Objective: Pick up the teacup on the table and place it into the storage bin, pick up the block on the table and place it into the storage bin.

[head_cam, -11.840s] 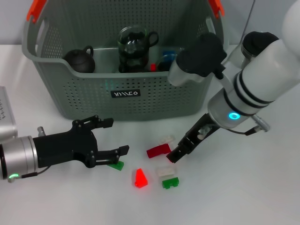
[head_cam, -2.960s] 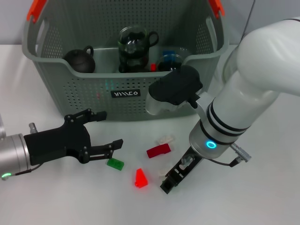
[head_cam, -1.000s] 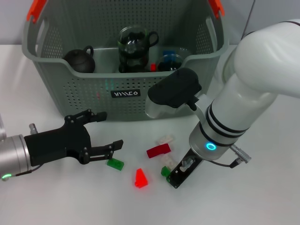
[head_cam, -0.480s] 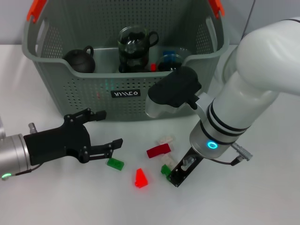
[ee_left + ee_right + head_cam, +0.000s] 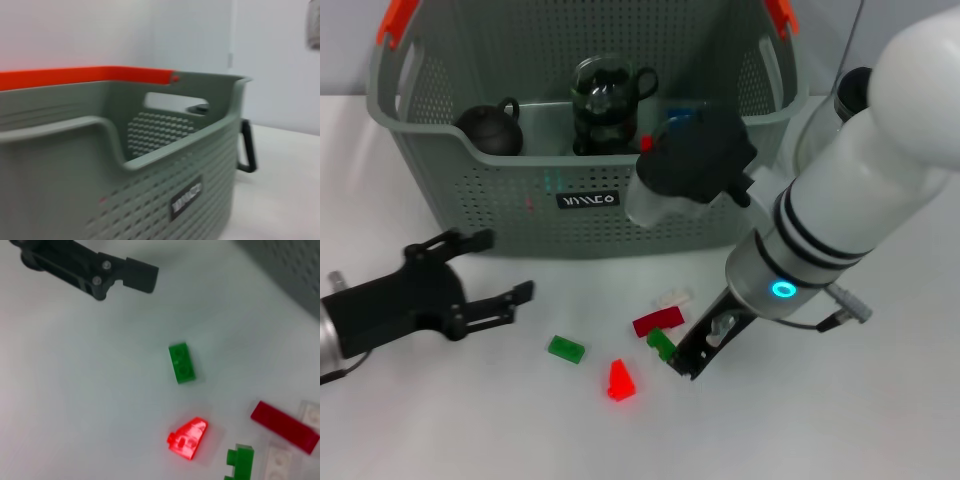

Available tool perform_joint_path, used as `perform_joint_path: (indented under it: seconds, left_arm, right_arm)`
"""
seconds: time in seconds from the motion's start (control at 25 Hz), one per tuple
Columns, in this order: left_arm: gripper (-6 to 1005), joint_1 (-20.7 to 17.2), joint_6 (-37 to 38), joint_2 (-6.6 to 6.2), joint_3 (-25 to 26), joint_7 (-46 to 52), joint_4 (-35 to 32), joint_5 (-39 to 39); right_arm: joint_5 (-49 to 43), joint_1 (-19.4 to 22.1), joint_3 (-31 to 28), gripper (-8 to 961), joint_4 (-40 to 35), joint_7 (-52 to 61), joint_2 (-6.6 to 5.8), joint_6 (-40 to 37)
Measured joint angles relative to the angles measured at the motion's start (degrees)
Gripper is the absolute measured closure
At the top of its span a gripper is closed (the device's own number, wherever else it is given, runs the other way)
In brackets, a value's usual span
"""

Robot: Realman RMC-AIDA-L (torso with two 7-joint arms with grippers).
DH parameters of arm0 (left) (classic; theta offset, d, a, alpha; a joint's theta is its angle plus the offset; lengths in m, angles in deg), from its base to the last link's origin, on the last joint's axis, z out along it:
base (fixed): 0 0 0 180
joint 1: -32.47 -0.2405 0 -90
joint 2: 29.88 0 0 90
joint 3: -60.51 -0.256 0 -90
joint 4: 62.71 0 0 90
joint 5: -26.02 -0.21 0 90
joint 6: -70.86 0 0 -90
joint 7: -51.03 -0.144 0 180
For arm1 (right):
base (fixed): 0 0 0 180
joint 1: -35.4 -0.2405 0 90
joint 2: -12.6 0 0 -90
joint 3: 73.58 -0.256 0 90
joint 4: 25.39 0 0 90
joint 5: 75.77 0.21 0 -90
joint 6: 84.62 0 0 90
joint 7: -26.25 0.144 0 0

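Observation:
The grey-green storage bin (image 5: 590, 215) stands at the back of the table, and its label side (image 5: 186, 202) fills the left wrist view. My right gripper (image 5: 682, 358) hangs just in front of it, shut on a green block (image 5: 660, 343) that also shows at the edge of the right wrist view (image 5: 239, 462). Loose on the table lie a flat green block (image 5: 565, 348), a red wedge (image 5: 619, 380), a dark red bar (image 5: 658, 320) and a white piece (image 5: 672, 298). At the left, my left gripper (image 5: 506, 263) is open and holds nothing. The teacup is out of view.
Inside the bin are a black teapot (image 5: 490, 128) and a glass pot (image 5: 608, 100). Orange handle clips (image 5: 398, 22) top the bin's corners. My right forearm (image 5: 840, 220) crosses the bin's right front corner.
My right gripper has risen and shifted toward the bin, with the green block moving along at its tip. The left arm has drawn back to the left, away from the blocks.

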Motion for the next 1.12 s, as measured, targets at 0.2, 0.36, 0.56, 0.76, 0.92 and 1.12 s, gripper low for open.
perform_joint_path:
  seconds: [0.2,0.36,0.56,0.76,0.92,1.12]
  left_arm:
    - [122,-2.5,1.0,-0.03,3.2,0.1,-1.1,0.0]
    - [122,-2.9,2.1,0.07,3.9,0.2,-1.3,0.0]
    - [122,-2.1,2.3,0.2,3.7,0.1,-1.0,-0.1]
    - [122,-1.5,2.4,0.34,3.5,0.2,-0.9,0.0]
    - [122,-1.1,2.5,0.48,3.5,0.2,-0.7,-0.1]
    - [121,-1.0,3.6,0.36,3.5,0.2,-0.5,-0.1]
  right_arm:
    - [-1.1,0.5,-4.7,852,-7.2,-1.0,-0.07,-3.8]
    - [-0.6,-2.4,-12.6,852,-16.0,-2.4,0.05,-9.0]
    - [1.9,-8.8,-25.4,852,-21.0,-6.7,0.22,-11.6]
    - [2.2,-14.9,-36.3,852,-10.8,-14.4,-0.28,-5.8]
    - [0.6,-18.3,-39.8,852,6.2,-20.2,-2.42,3.7]
    - [-2.8,-18.0,-39.8,778,14.5,-22.3,-3.7,11.6]
